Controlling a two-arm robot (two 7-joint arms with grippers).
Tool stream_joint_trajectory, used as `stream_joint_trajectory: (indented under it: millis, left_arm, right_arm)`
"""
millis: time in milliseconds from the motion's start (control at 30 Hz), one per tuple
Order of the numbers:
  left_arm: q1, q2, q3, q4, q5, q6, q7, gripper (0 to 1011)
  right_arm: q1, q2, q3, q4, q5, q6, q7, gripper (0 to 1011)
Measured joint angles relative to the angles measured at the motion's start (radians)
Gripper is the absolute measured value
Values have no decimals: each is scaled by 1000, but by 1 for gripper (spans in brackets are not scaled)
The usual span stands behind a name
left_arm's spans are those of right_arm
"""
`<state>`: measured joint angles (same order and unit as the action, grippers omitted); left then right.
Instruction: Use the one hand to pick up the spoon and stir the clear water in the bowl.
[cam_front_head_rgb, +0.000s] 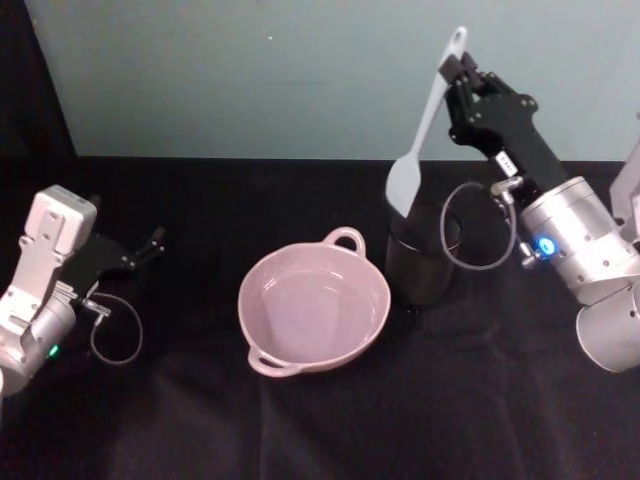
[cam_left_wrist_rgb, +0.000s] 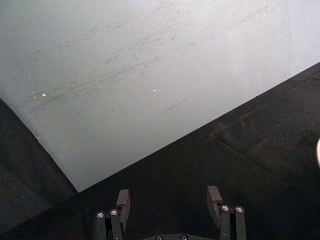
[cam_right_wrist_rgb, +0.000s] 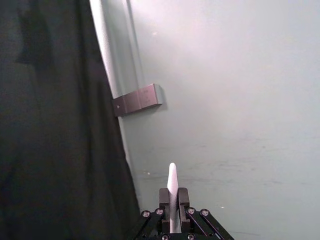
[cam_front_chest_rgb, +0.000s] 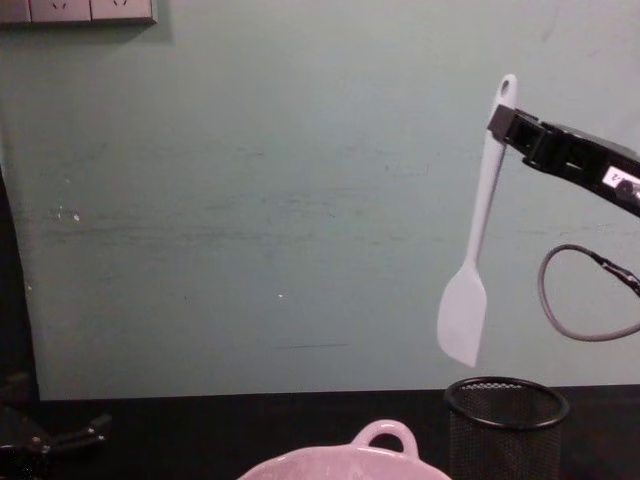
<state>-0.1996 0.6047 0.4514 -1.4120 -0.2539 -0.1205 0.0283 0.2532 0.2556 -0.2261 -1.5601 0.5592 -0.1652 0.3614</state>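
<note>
My right gripper (cam_front_head_rgb: 455, 68) is raised at the back right and shut on the upper handle of the white spoon (cam_front_head_rgb: 428, 115). The spoon (cam_front_chest_rgb: 487, 190) hangs blade down, its tip a little above the rim of the black mesh cup (cam_front_chest_rgb: 505, 425). In the right wrist view the handle's end (cam_right_wrist_rgb: 172, 182) sticks up between the shut fingers of that gripper (cam_right_wrist_rgb: 172, 199). The pale pink bowl (cam_front_head_rgb: 262, 340) sits at the table's middle, left of and below the spoon, with clear water inside. My left gripper (cam_front_head_rgb: 150, 245) rests open at the far left, apart from the bowl.
The black mesh cup (cam_front_head_rgb: 420, 265) stands just right of the bowl, almost touching it. A black cloth covers the table and a pale green wall rises behind it. A grey cable loop (cam_front_head_rgb: 480, 225) hangs from the right wrist near the cup.
</note>
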Motion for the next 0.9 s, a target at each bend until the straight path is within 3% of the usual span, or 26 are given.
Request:
stream_joint_trajectory:
  millis: [433,900]
  left_arm:
    - [0,0,0,0,0,0,0,1011]
    - [0,0,0,0,0,0,0,1011]
  right_arm:
    - [8,2,41,32,-8,-21,-15,111]
    - [14,-1,53,99,-24,-28,-7,110]
